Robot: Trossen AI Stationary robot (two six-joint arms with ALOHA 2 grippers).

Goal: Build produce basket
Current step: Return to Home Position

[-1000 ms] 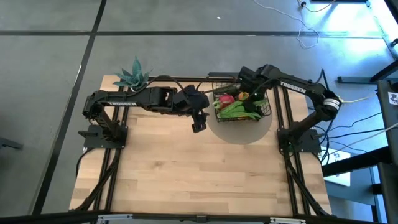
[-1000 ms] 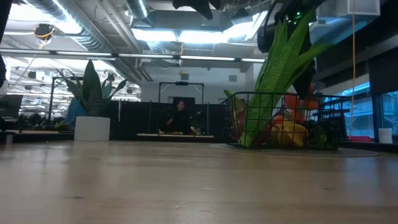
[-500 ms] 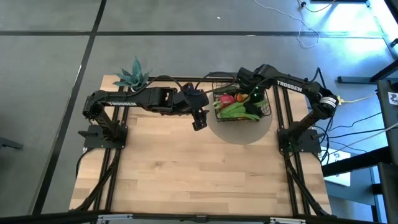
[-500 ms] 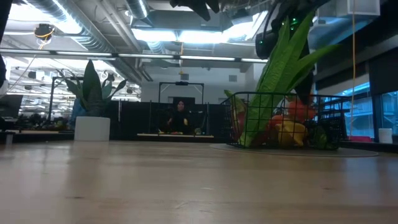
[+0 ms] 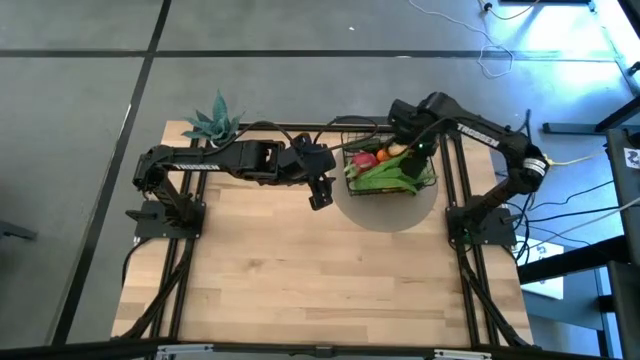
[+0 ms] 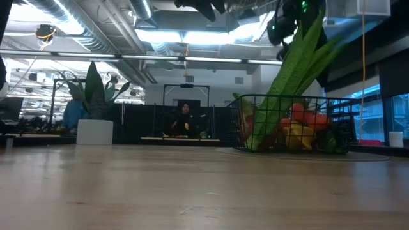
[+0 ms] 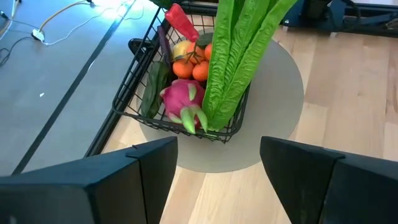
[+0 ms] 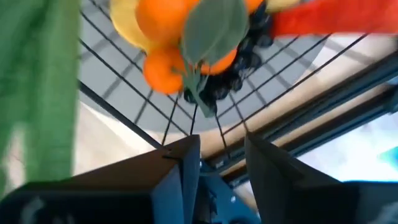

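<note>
Black wire basket (image 7: 134, 106), produce (image 7: 193, 68) heaped inside

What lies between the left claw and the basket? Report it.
No object: only bare table and the edge of the round grey mat under the basket. The open left claw stops short. High and left wrist views show it.

Basket (image 7: 132, 93) sits on a round mat (image 5: 385, 213), upper right of the bench (image 5: 320, 280), with produce (image 7: 193, 68) piled inside. Plant (image 5: 212, 122) at the bench's upper-left corner. Left gripper (image 5: 318, 198) just left of the basket, right gripper (image 8: 221, 144) above its far side.
</note>
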